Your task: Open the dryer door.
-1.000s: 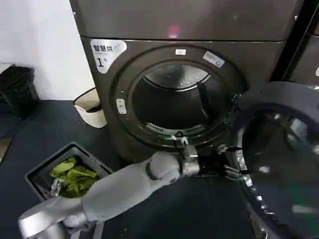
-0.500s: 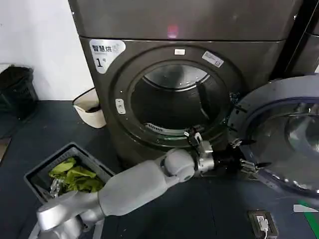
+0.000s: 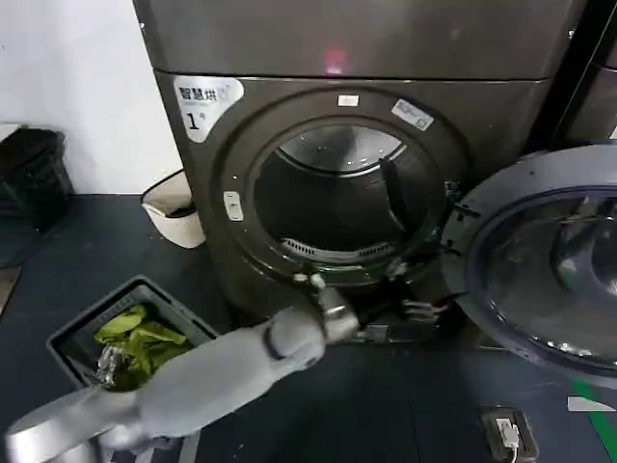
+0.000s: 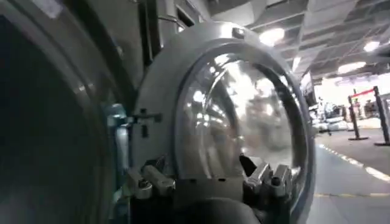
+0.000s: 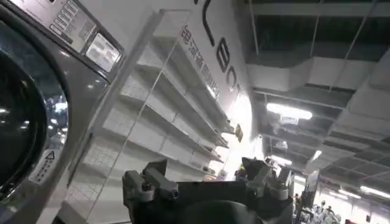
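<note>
Left gripper (image 3: 416,311), jaws apart and holding nothing, low before the drum opening (image 3: 337,198), just short of the dryer door (image 3: 540,260). Within the last second it has let go of the door's rim and drawn back toward the machine, while the door has swung fully aside to the right, grey inner face outward. The opening appears complete; only retreat remains. Door's far edge runs out of the head view. Right gripper (image 5: 210,182), spread and empty, is raised beside the neighbouring shelving (image 5: 152,115).

Left arm (image 3: 222,362) outstretched forward, left gripper (image 3: 424,311) fingers spread apart.
</note>
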Robot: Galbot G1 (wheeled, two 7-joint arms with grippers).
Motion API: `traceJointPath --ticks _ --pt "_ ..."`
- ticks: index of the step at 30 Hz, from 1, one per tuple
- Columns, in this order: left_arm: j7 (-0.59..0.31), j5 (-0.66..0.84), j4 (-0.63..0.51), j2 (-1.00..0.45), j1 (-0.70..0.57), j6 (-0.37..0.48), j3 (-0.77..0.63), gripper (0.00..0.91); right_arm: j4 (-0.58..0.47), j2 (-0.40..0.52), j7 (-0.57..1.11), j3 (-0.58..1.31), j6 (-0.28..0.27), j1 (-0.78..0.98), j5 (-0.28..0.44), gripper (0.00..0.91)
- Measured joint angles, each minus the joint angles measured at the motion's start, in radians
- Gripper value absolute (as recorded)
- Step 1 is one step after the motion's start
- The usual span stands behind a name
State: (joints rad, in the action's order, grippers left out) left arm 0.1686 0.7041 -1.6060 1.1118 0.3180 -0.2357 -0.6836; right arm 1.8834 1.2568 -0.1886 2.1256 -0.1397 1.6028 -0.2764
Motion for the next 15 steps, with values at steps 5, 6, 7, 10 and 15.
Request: traceJointPath --ticks 5,6,7,10,15 --pt "0.065 -0.024 -0.095 -0.159 0.025 0.067 0.056 0.907 -0.011 -0.013 -0.001 -0.006 -0.001 -0.01 0.004 0.907" --pt "0.079 -0.023 -0.108 -0.192 0.026 0.083 0.063 0.907 -0.015 -0.014 -0.001 -0.007 -0.001 -0.011 0.007 0.907" --pt "0.097 -0.023 -0.12 -0.229 0.027 0.095 0.072 0.907 -0.017 -0.016 -0.002 -0.008 0.0 -0.012 0.007 0.907" --pt "0.136 -0.063 -0.125 -0.327 0.021 0.099 0.092 0.907 -0.027 -0.025 -0.004 -0.008 0.0 -0.014 0.008 0.907" --pt "0.185 -0.064 -0.124 -0.47 -0.016 0.155 0.099 0.907 -0.042 -0.038 -0.004 -0.015 0.0 -0.019 0.015 0.907"
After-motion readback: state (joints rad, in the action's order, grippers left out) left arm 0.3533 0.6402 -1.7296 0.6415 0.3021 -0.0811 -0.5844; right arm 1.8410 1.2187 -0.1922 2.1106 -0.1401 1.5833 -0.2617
